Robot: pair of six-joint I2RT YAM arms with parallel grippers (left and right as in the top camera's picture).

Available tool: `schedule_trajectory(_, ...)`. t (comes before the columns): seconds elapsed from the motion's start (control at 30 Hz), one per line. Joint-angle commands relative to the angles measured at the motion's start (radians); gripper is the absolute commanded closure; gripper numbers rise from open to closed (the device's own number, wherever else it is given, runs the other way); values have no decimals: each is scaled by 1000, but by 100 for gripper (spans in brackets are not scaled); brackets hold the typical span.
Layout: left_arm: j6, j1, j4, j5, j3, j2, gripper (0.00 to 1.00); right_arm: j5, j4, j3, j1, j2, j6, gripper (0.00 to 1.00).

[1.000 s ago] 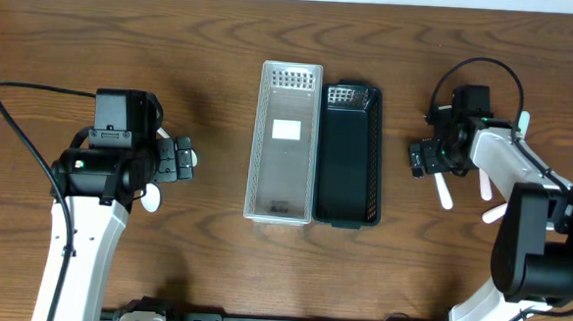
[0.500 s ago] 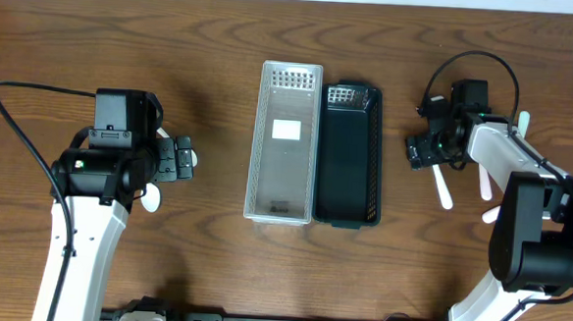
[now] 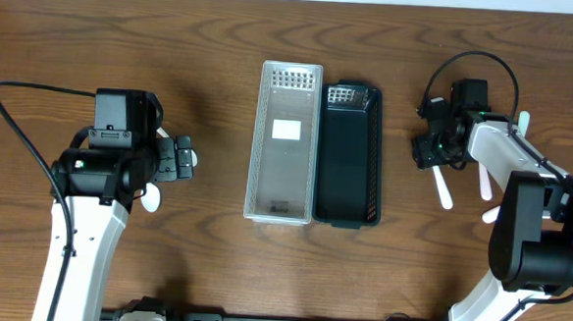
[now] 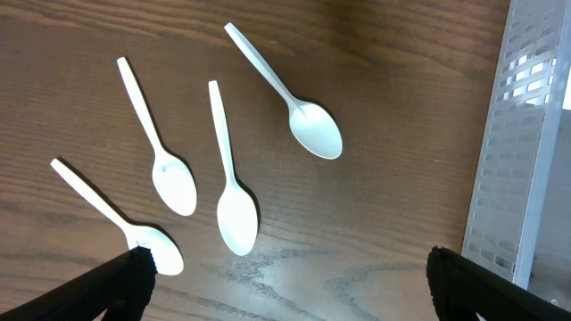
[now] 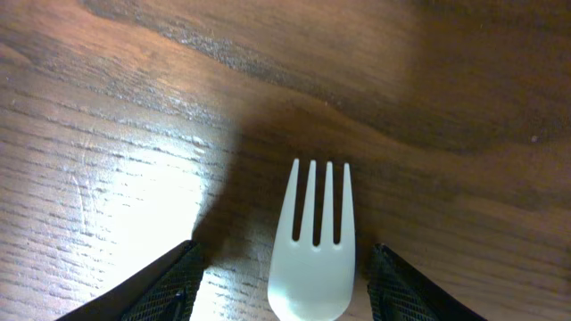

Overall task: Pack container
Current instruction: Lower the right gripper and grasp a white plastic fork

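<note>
1. Spoons (image 4: 236,218), four white ones, lie on the table (image 3: 223,59) left of the baskets. The left claw (image 4: 285,272) hangs over them, its fingers spread wide and holding nothing.
2. Mid-table, a clear basket (image 3: 258,149) and a black basket (image 3: 374,155) sit side by side, long axes running near to far.
3. On the right, the right claw (image 5: 284,267) is closing and straddles a white fork (image 5: 310,259). The fork's handle runs crosswise to the closing line, so this arm is the nearer. The black basket lies to its left.
</note>
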Motion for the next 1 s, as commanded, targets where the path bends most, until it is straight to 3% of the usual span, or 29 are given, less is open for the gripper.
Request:
schedule_trajectory(0.0, -5, 0, -2, -7, 14, 6, 1, 64, -29, -32, -6, 57, -3, 42)
schedule_trajectory(0.33, -5, 0, -2, -8, 14, 6, 1, 63, -31, -32, -6, 57, -3, 66)
schedule_trajectory(0.97, -5, 0, -2, -7, 14, 5, 1, 63, -16, -32, -6, 57, -3, 84)
